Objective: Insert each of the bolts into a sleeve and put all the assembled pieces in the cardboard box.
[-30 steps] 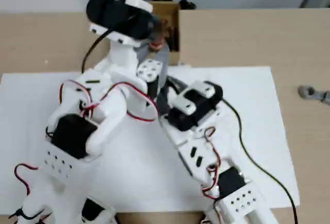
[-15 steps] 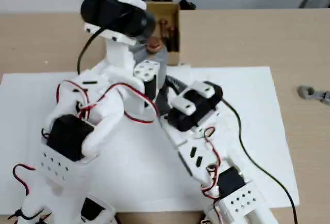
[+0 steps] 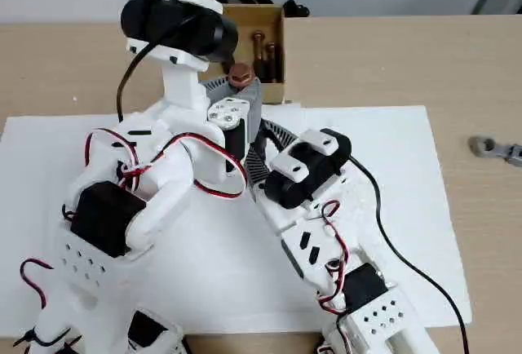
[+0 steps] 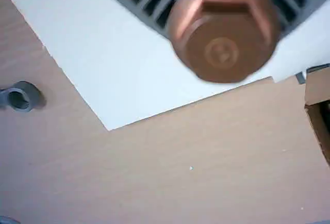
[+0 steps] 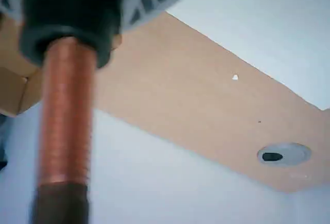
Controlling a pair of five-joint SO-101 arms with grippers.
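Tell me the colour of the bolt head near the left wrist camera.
Coppery brown, no pattern. The bolt shows its head best in the left wrist view.

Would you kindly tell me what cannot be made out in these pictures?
Cardboard box contents: high view, the left arm covers part.
Copper hex-head bolt shaft: left wrist view, behind its own head.
Black part around that shaft: right wrist view, blurred, cut by the edge.
Grey metal piece: high view, cut by the edge.
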